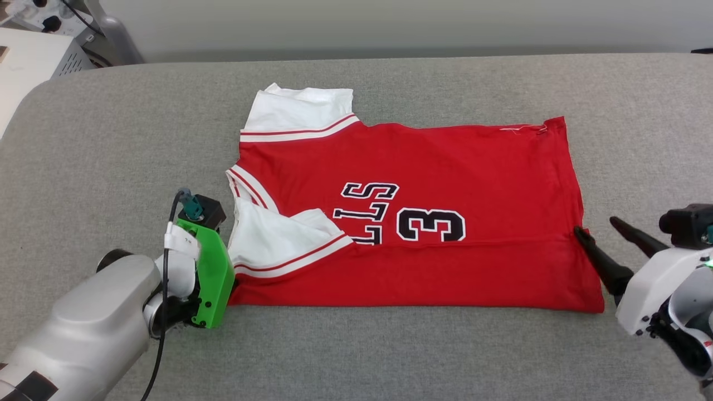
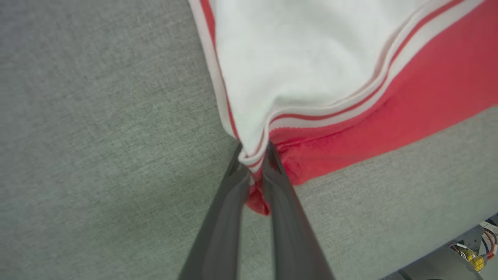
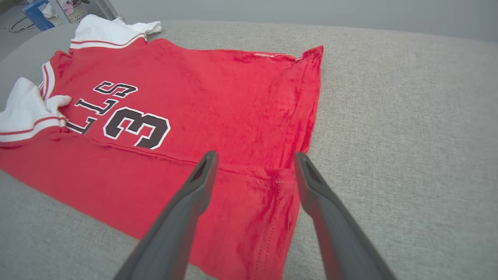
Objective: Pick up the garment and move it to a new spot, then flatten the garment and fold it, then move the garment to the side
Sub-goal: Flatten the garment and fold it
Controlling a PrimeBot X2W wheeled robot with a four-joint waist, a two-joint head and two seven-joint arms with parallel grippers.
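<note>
- Your garment (image 1: 418, 167) lies spread on the grey fabric-covered worktop (image 1: 390, 356), about mid-surface, with its collar and sleeves toward your left and its hem toward your right.
- Its near long edge is folded over onto the body; you can see the fold line running across just below the number.
- Only the letters "LLS" and a "3" show, turned sideways in the head view.
- The far white sleeve (image 1: 301, 111) lies fairly flat. The near white sleeve (image 1: 278, 239) is rumpled and covers the start of the lettering.
- Your left gripper (image 2: 255, 155) has its fingers together, pinching the garment's near left corner, where the striped sleeve trim meets the red fold. A little red cloth bulges out between the fingers below the pinch.
- In the head view that gripper's green housing (image 1: 211, 273) sits right against the corner and hides the fingers.
- Your right gripper (image 3: 255, 157) has its fingers apart and holds nothing. It is poised at the hem side, one finger over the red cloth and the other over the hem edge.
- Those fingertips do not touch the fabric.
- White equipment (image 1: 33, 61) stands beyond the far left corner.
</note>
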